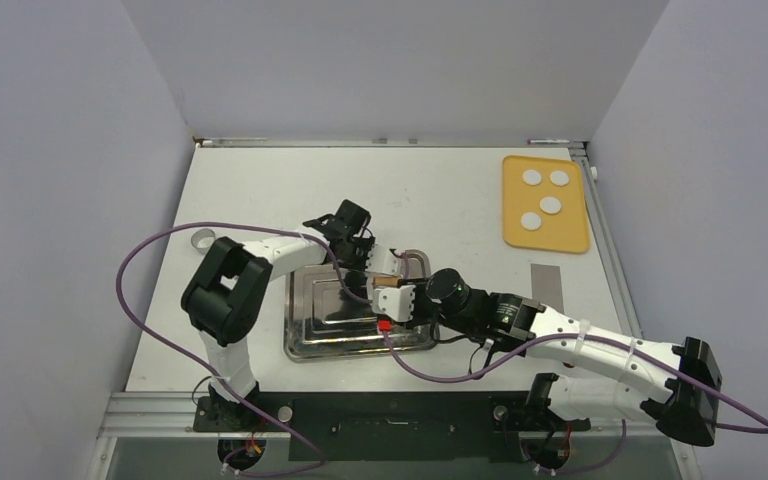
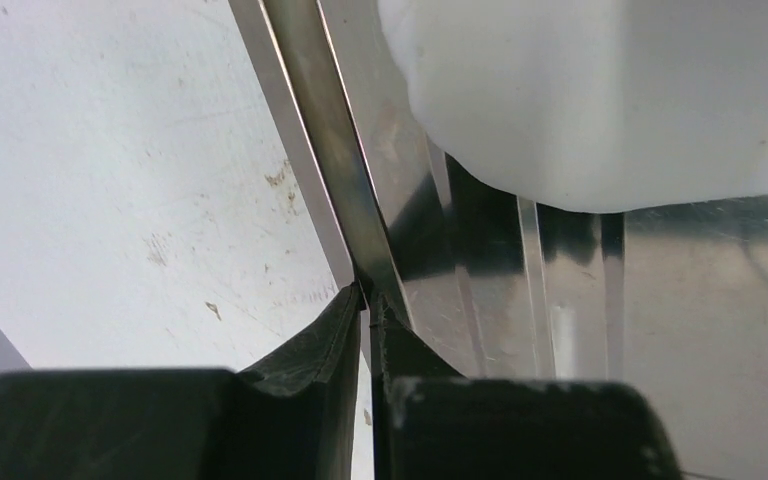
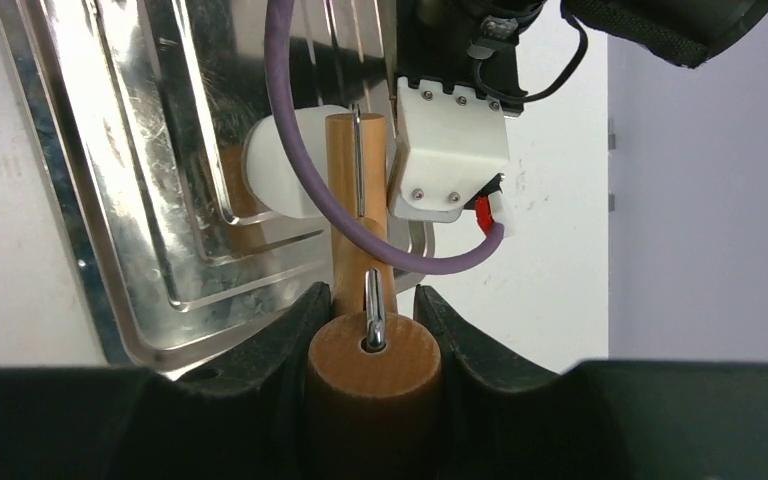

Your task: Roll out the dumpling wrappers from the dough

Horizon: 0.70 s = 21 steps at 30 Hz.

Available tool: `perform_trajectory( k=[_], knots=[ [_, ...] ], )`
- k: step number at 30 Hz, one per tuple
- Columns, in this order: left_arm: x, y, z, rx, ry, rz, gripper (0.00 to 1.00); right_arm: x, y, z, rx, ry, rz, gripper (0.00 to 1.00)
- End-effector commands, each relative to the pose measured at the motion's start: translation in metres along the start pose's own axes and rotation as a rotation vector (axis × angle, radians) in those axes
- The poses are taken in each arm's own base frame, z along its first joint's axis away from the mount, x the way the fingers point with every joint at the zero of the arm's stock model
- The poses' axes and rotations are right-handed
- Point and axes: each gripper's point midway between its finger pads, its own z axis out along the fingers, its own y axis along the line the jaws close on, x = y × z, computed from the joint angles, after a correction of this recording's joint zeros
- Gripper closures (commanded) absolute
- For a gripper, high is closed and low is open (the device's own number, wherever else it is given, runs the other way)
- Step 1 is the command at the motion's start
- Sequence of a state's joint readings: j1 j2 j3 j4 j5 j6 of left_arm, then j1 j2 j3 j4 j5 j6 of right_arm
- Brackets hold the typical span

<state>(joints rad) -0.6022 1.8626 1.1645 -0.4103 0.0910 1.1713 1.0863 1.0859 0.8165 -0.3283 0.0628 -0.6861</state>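
Several small white round dumpling wrappers [image 1: 551, 205] lie on a yellow board [image 1: 570, 235] at the far right. A steel tray [image 1: 310, 345] sits at the table's centre. My right gripper [image 1: 392, 292] is shut on the rolling pin's wooden handle [image 3: 373, 365]. The pin's wooden roller [image 3: 280, 165] is over the tray [image 3: 110, 200]. My left gripper [image 1: 360, 272] is shut on the tray's far rim [image 2: 345, 190], with its black fingertips [image 2: 345, 320] pinched on the edge. A white rounded mass [image 2: 600, 90] fills the upper right of the left wrist view. It is dough.
A small grey round object [image 1: 202, 238] lies near the table's left edge. A grey strip [image 1: 547, 285] lies below the yellow board. Purple cables loop beside both arms; one [image 3: 300, 150] crosses in front of the roller. Grey walls enclose three sides.
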Motion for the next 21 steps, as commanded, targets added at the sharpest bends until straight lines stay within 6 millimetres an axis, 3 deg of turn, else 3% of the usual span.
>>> perform_trajectory(
  k=[1, 4, 9, 14, 16, 19, 21],
  knots=[
    [-0.002, -0.079, 0.025, 0.262, -0.095, 0.200, 0.97, -0.022, -0.041, -0.016, 0.160, -0.081, 0.037, 0.92],
    [0.017, -0.073, 0.021, 0.239, -0.083, 0.289, 0.98, -0.024, -0.037, -0.018, 0.132, -0.082, 0.035, 0.92],
    [0.041, -0.047, 0.012, 0.194, -0.073, 0.302, 0.98, -0.025, -0.036, -0.022, 0.112, -0.080, 0.028, 0.92],
    [0.048, -0.021, 0.001, 0.151, -0.067, 0.274, 0.96, -0.024, -0.043, -0.021, 0.116, -0.072, 0.035, 0.92],
    [0.037, -0.014, -0.013, 0.142, -0.105, 0.236, 0.88, -0.019, -0.048, -0.017, 0.124, -0.062, 0.045, 0.92],
    [0.022, 0.000, -0.032, 0.093, -0.149, 0.147, 0.64, -0.019, -0.058, -0.011, 0.151, -0.073, 0.046, 0.91],
    [0.023, 0.010, -0.046, 0.064, -0.130, 0.049, 0.53, -0.021, -0.065, -0.007, 0.178, -0.091, 0.049, 0.92]
  ],
)
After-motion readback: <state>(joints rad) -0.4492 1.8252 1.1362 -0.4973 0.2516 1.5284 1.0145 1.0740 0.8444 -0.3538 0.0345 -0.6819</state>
